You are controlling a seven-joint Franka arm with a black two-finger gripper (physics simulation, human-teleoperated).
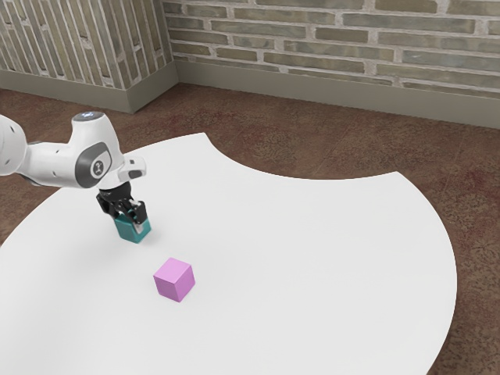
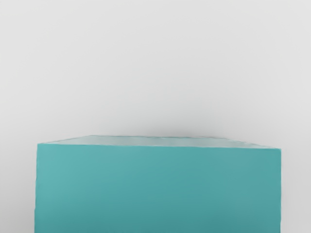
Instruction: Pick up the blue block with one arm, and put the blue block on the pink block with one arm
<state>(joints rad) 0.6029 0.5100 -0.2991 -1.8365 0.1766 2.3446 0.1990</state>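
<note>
My black two-finger gripper [image 1: 130, 216] is clamped on the small teal-blue cube [image 1: 133, 231], one finger to each side, low on the white round table [image 1: 312, 250], the matte pink cube [image 1: 173, 279] lying near, toward the exterior view's lower right

A white table [image 1: 328, 258] stands on a mottled brown floor [image 1: 312, 133] — behind the table, pale brick walls [image 1: 328, 39] with a grey baseboard [image 1: 312, 84].
</note>
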